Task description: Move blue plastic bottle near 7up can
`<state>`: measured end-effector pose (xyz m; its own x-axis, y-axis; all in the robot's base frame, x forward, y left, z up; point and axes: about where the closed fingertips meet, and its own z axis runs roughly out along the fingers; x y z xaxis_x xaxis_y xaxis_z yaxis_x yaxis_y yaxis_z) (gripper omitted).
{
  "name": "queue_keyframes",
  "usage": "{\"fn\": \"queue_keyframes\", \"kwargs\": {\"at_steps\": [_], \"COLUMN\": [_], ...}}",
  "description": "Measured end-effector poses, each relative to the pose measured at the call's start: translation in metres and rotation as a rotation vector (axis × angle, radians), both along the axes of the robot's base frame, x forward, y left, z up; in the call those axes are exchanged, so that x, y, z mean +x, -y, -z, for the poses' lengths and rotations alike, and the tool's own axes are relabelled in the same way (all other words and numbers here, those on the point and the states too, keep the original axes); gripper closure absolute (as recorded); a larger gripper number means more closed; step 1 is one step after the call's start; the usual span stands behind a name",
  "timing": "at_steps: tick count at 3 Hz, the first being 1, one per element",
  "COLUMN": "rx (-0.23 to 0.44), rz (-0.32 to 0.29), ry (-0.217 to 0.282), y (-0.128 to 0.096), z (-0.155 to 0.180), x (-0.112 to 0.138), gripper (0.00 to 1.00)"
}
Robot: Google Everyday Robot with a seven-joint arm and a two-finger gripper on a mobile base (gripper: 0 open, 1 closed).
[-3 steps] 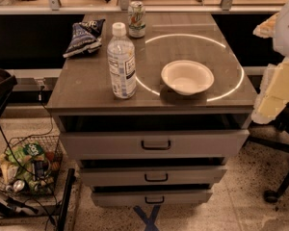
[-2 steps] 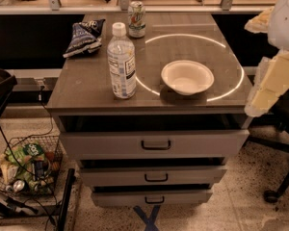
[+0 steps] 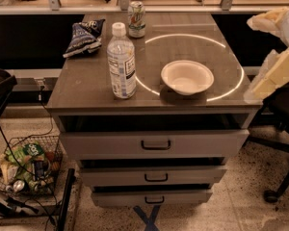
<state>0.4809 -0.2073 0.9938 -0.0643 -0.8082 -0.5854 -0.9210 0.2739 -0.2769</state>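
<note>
The blue plastic bottle [image 3: 122, 61] stands upright on the left front part of the grey table top [image 3: 86, 88]; it is clear, with a white cap and a printed label. The 7up can [image 3: 137, 19] stands upright at the back of the table, behind the bottle and a little to its right, well apart from it. My gripper [image 3: 274, 73] shows as pale cream parts at the right edge of the view, off the table's right side and far from the bottle. It holds nothing that I can see.
A white bowl [image 3: 187, 76] sits right of the bottle inside a bright light ring. A dark blue snack bag [image 3: 84, 36] lies at the back left. Drawers [image 3: 155, 144] are below the top. A wire basket of items [image 3: 24, 167] stands on the floor at left, and a chair base [image 3: 279, 186] at right.
The arm's cream parts at the right edge have moved a little left and up. The bottle, can, bowl and bag have not moved.
</note>
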Motion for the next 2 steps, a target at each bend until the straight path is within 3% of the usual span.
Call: {"fn": "queue_keyframes", "kwargs": {"at_steps": [1,2], "rx": [0.129,0.201], "rz": [-0.043,-0.056], "ry": [0.048,0.104], "y": [-0.0112,-0.0147], "z": [-0.0065,-0.0105], "x": [-0.0001,-0.0055], "gripper": [0.00,0.00]}}
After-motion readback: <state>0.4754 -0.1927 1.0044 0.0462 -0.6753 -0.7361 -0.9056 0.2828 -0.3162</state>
